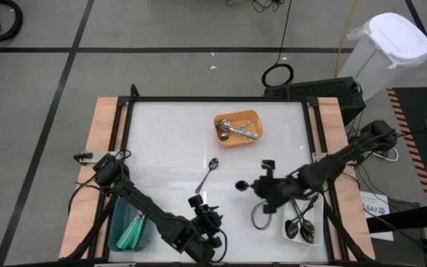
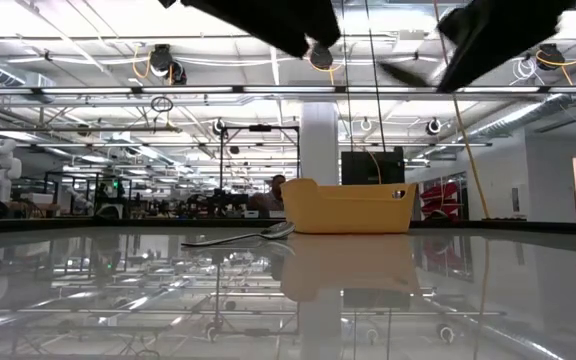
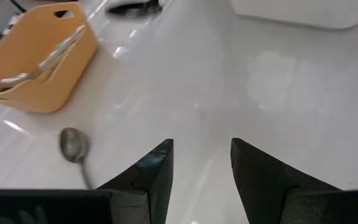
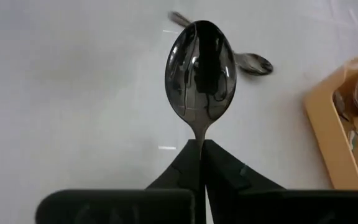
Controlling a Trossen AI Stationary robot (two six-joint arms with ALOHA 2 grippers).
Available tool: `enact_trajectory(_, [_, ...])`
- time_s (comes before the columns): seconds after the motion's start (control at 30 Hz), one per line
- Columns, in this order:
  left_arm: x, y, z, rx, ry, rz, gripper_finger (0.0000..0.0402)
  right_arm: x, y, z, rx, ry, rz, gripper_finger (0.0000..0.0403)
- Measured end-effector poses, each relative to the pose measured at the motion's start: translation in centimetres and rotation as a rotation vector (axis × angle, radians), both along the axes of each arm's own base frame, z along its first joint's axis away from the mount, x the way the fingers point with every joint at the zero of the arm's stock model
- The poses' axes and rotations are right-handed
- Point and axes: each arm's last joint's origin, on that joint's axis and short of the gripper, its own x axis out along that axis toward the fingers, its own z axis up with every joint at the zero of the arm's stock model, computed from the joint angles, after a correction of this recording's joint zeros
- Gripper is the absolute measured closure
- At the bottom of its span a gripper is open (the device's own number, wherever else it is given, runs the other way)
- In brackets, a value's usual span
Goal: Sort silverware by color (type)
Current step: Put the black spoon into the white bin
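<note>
My right gripper [image 4: 201,144] clamped on black spoon [image 4: 202,62] handle, bowl projecting ahead of my fingertips above the table [image 4: 73,93], silver spoon [image 3: 74,147] beside my left gripper [image 3: 201,163], jaws apart.

- Wide bare table [image 1: 169,133] lay open at the far left.
- Orange tray [image 1: 238,127] blocked the far middle; a silver spoon [image 1: 207,173] lay just near of it.
- Right gripper [image 1: 245,185], clamping a black spoon [image 4: 201,70], hung over the centre.
- Left gripper [image 1: 206,215] crowded the near edge, by the teal tray [image 1: 117,231].
- White tray [image 1: 317,222] filled the near right corner.
</note>
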Motion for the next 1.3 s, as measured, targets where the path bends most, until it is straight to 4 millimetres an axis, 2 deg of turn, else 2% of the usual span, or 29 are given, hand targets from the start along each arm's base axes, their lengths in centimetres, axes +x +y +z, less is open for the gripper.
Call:
enact_trajectory(0.2, [-0.6, -1.9, 0.3, -0.05, -0.054, -0.048, 0.024, -3.1, 3.6, 3.1, -0.003, 0.073, 0.226, 0.0399])
enact_trajectory(0.33, [-0.9, -2.8, 0.4, -0.074, -0.084, -0.069, 0.024, -4.5, 4.9, 5.2, -0.004, 0.118, 0.244, 0.0399])
enact_trajectory(0.47, [-1.1, -3.4, 0.5, -0.092, -0.105, -0.082, 0.024, -5.7, 5.7, 6.4, -0.012, 0.178, 0.224, 0.0399])
enact_trajectory(0.77, [-1.3, -4.0, 0.7, -0.132, -0.141, -0.081, 0.024, -7.2, 6.9, 7.3, -0.023, 0.244, 0.202, 0.0399])
enact_trajectory(1.3, [-1.2, -4.1, 0.8, -0.15, -0.156, -0.076, 0.024, -10.2, 7.6, 7.3, -0.022, 0.491, 0.381, 0.0399])
